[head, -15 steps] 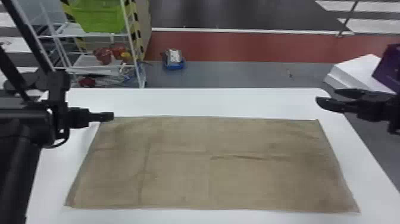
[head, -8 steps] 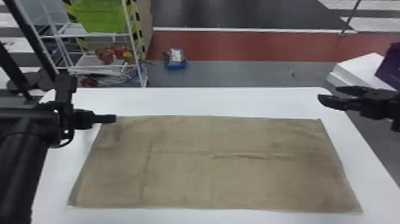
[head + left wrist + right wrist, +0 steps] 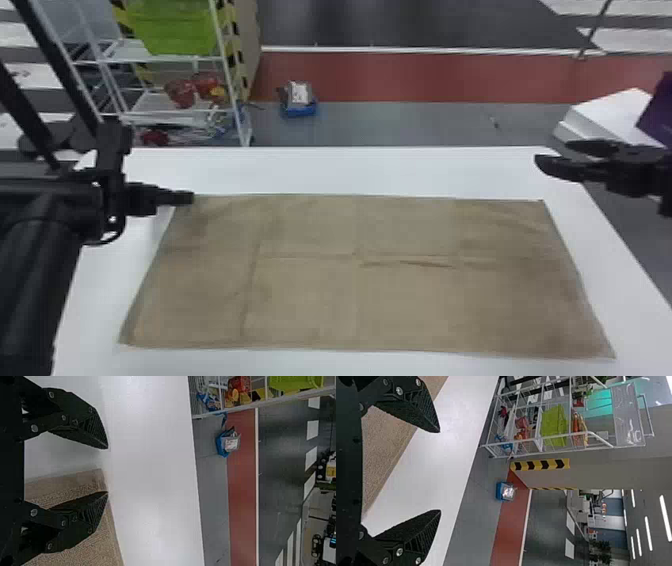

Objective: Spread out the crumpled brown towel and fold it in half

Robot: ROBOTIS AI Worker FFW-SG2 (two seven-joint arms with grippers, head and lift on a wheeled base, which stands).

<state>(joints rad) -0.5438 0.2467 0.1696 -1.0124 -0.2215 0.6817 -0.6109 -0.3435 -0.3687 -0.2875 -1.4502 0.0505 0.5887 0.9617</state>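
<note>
The brown towel (image 3: 310, 300) lies flat on the table (image 3: 350, 170) as a wide rectangle, lightly creased, with a short ridge right of centre. Left claw (image 3: 188, 198): half open at the far-left corner; contact cannot be determined. Right claw (image 3: 552, 152): wide open, beyond the far-right corner.

R tool (image 3: 550, 151) slightly higher up in head view vs. a sec ago

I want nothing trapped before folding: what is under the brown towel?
The white table shows beyond the near and far edges of the brown towel; whatever the towel covers cannot be seen.
</note>
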